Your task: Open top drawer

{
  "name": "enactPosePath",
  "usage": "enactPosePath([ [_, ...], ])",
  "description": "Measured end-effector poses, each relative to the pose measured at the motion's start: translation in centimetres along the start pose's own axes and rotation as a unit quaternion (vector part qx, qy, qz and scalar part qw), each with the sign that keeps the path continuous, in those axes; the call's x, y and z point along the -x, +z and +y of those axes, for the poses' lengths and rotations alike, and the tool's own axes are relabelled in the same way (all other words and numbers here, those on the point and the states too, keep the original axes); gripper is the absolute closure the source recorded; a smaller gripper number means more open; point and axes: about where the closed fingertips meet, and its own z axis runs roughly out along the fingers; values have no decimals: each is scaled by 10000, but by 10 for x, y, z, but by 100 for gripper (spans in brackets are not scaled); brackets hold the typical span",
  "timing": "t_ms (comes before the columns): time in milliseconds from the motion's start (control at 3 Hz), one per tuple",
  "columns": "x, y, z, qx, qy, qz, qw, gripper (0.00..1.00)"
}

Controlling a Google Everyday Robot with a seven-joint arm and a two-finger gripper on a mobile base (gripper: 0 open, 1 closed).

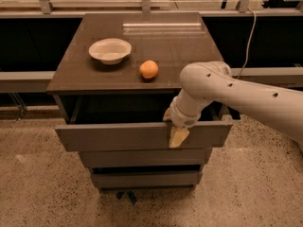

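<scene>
The top drawer (118, 136) of the dark grey-brown cabinet stands pulled out a short way. A dark gap shows between its plain front panel and the cabinet top. My gripper (174, 129) sits on the upper edge of that front panel, right of its middle, and hangs down across it. The white arm (236, 91) reaches in from the right. The drawer's inside is in shadow.
A white bowl (110, 50) and an orange (149, 69) rest on the cabinet top (161, 37). Two narrower drawer fronts (142, 157) lie below the top drawer. A railing and dark panels run behind the cabinet, and speckled floor (38, 188) surrounds it.
</scene>
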Motion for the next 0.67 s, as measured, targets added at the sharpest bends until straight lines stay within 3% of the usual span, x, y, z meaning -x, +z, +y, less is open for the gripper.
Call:
enactPosePath([
  [333, 2, -1, 6, 296, -56, -129, 9995, 61],
  [667, 12, -10, 25, 657, -103, -265, 9974, 68],
])
